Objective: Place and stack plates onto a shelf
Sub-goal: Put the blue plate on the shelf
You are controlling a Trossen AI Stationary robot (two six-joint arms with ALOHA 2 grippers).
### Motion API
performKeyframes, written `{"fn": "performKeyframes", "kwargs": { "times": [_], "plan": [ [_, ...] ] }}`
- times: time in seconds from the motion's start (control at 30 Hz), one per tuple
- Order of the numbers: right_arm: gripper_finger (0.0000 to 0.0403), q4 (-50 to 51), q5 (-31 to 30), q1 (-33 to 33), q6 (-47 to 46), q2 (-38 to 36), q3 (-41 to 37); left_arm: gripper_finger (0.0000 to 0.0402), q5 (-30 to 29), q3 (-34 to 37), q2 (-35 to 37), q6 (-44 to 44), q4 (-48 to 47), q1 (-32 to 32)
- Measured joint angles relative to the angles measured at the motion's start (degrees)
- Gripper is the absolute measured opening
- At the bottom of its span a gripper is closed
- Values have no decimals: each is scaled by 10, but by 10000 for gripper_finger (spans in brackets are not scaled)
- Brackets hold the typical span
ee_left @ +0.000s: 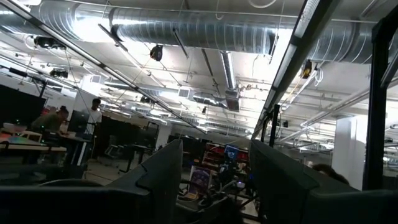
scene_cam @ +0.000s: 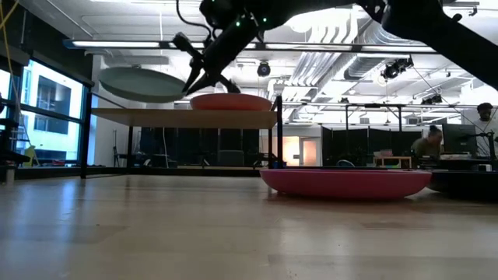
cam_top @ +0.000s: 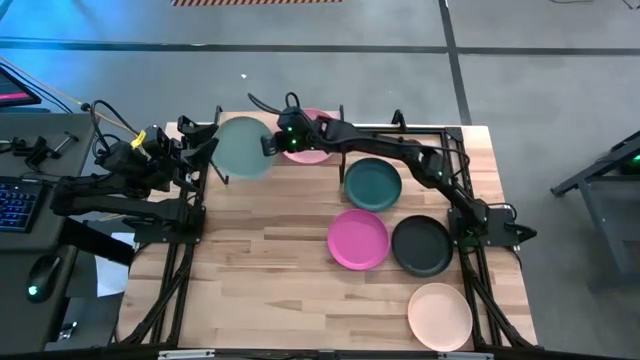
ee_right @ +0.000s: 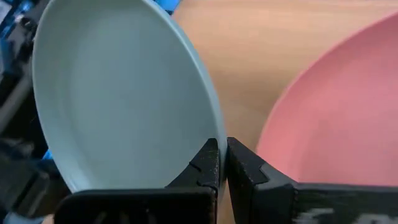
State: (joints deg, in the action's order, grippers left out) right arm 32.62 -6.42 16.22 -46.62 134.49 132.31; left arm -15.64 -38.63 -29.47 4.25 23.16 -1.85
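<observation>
My right gripper [cam_top: 270, 143] is shut on the pale teal plate [cam_top: 243, 147], which hangs just above the left half of the shelf [scene_cam: 156, 117]. The light pink plate [cam_top: 310, 142] rests by its base on the shelf's right half [scene_cam: 231, 102]. On the tabletop lie the dark teal plate [cam_top: 372, 184], the magenta plate [cam_top: 358, 239], the black plate [cam_top: 421, 246] and the peach plate [cam_top: 439, 316]. My left gripper [cam_top: 200, 150] waits open at the table's left edge, beside the shelf; its wrist view looks up at the ceiling past its fingers [ee_left: 214, 155]. My right gripper pinches the pale teal plate's rim [ee_right: 210, 127] on the side toward the pink plate, one finger over the inner face and one under it. The fingers [scene_cam: 198, 74] come from the table's right, slanting down. The plate [scene_cam: 144, 84] is lifted clear of the shelf board, nearly level.
Black metal posts [scene_cam: 84, 144] flank the shelf. The left arm's base and cables [cam_top: 130, 190] stand close to the shelf's left side. Bare tabletop [cam_top: 260, 270] lies toward the near left. A keyboard and mouse sit off the table at left [cam_top: 20, 205]. People show in the room beyond [scene_cam: 428, 144].
</observation>
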Motion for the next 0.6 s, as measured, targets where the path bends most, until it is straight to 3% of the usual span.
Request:
{"fn": "performKeyframes", "kwargs": {
  "times": [0.43, 0.6],
  "plan": [
    [3, -8, -1, 16, -74, 3, 0, 174, 0, 0, 0, 0, -7, 0],
    [43, -8, -1, 16, -60, 3, 0, 174, 0, 1, 0, 1, -13, 0]
  ]
}}
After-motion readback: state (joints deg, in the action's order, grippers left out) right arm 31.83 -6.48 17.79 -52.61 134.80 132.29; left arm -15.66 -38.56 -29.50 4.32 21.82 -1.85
